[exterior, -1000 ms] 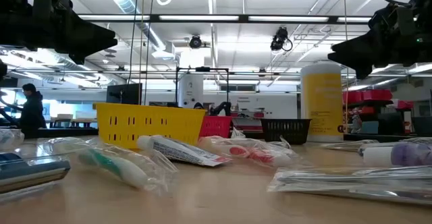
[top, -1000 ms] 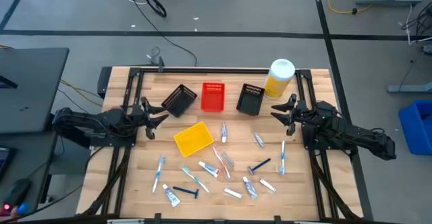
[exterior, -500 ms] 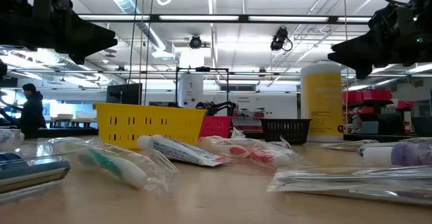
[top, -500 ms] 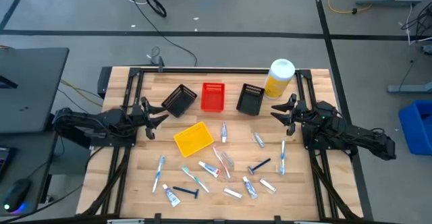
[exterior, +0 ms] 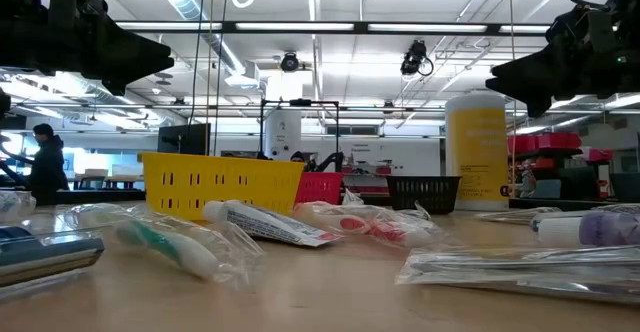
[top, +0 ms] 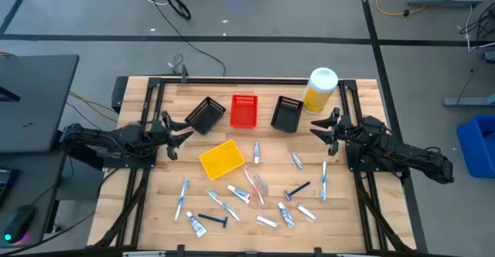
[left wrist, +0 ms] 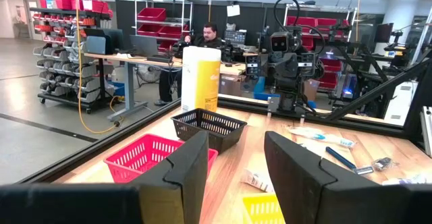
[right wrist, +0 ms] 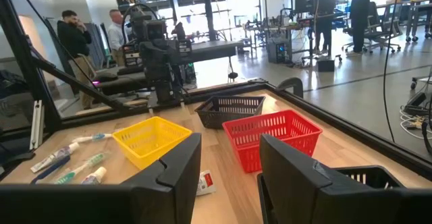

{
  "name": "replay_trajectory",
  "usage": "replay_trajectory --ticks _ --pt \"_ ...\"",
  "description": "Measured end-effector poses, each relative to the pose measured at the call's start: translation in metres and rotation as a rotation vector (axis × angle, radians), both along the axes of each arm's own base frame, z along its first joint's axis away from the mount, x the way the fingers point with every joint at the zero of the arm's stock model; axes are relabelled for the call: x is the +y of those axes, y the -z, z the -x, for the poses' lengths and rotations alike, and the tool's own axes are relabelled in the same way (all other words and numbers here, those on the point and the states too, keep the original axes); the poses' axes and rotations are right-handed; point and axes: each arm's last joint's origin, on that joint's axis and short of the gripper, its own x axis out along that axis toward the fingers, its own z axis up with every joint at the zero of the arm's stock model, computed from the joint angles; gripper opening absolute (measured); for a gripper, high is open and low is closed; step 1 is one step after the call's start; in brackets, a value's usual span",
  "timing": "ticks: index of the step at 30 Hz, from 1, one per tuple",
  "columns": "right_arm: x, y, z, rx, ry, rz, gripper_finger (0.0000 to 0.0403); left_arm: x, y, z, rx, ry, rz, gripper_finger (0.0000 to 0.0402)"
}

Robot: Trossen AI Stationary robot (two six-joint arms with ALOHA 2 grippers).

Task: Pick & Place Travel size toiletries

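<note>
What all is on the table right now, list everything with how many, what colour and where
Black baskets: two, black mesh; back row, either side of the red one, the second at.
Red basket: one, red; middle of the back row.
Yellow basket: one, yellow; in front of the row, tilted.
Yellow bottle: one, yellow with white cap; back right corner.
Travel size toiletries: over a dozen toothbrushes, white tubes and dark blue razors; scattered loose across the front half, none in a basket.
Table: one, light wood with a black frame.
Left gripper: open, empty, held above the left edge.
Right gripper: open, empty, held above the right edge by the bottle.
</note>
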Motion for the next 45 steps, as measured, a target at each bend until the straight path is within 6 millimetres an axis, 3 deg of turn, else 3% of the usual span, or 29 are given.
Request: replay_trajectory --ticks 45 --pt "0.0000 -0.0001 0.0000 0.000 0.001 0.000 0.0161 0.0005 -0.0039 0.0006 -0.022 -0.022 -0.045 0.0153"
